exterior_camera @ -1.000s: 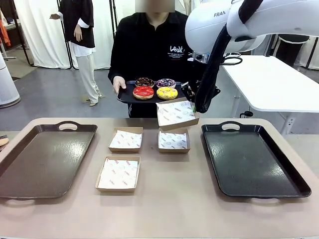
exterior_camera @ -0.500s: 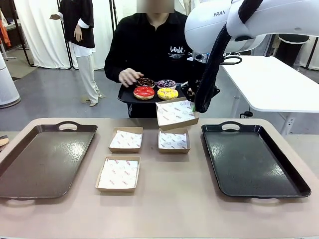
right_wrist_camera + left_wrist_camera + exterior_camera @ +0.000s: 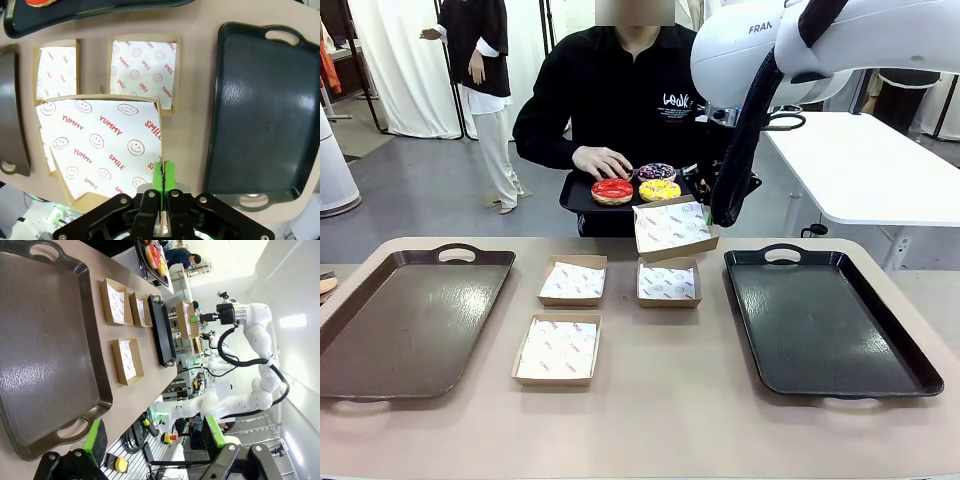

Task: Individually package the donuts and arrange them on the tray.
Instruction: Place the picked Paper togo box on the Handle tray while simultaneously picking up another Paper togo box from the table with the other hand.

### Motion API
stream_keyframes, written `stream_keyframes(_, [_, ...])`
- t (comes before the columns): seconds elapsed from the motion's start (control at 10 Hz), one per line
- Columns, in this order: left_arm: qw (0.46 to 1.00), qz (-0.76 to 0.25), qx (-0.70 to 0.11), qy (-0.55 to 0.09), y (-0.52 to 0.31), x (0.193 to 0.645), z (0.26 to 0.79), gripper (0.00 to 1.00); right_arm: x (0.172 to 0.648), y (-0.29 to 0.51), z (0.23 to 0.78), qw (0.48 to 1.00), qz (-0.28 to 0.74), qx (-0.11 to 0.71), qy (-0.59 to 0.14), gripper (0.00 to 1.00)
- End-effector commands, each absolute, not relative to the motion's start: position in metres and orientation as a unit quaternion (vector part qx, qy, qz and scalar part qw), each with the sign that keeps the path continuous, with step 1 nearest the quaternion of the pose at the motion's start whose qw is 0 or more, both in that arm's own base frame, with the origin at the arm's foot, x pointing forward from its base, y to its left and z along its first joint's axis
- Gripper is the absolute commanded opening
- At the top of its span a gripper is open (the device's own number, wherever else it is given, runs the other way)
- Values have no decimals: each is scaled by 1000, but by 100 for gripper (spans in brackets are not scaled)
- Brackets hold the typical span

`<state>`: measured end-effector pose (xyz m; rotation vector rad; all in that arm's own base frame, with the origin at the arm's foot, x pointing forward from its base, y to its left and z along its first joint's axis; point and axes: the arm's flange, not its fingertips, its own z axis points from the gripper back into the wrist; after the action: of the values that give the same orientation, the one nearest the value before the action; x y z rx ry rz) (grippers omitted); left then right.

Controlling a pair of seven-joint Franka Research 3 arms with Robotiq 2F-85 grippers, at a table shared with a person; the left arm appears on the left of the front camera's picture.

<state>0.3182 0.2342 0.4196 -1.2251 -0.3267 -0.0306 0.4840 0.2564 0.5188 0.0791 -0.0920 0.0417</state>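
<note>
Across the table a person holds a small black tray (image 3: 578,197) bearing a red donut (image 3: 612,189), a yellow donut (image 3: 660,189) and a sprinkled donut (image 3: 655,171). The person's hand (image 3: 603,160) rests over the tray's back left spot and hides what lies there. My right gripper (image 3: 704,203) is shut on the edge of a paper-lined box (image 3: 672,228) held tilted in the air above the table's far middle. In the right wrist view the gripper (image 3: 163,170) pinches that box (image 3: 100,145) at its corner. My left gripper (image 3: 155,437) is open beside the left dark tray (image 3: 45,350).
Three paper-lined boxes lie mid-table: far left (image 3: 573,280), far right (image 3: 668,283), near left (image 3: 558,348). A large dark tray (image 3: 410,320) lies on the left, another (image 3: 825,320) on the right. A white table (image 3: 860,165) stands behind on the right.
The person's hand has moved from the small tray's left edge onto its back left donut, and the tray has shifted slightly right. Both arms and the held box have stayed still.
</note>
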Motion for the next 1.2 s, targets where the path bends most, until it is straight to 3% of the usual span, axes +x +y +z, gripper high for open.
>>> stream_keyframes(0.0, [802,-14,-576,-159,235,318,421,100,480,254,519,998,15,41,-44,0])
stream_keyframes(1.1, [802,-14,-576,-159,235,318,421,100,480,254,519,998,15,41,-44,0])
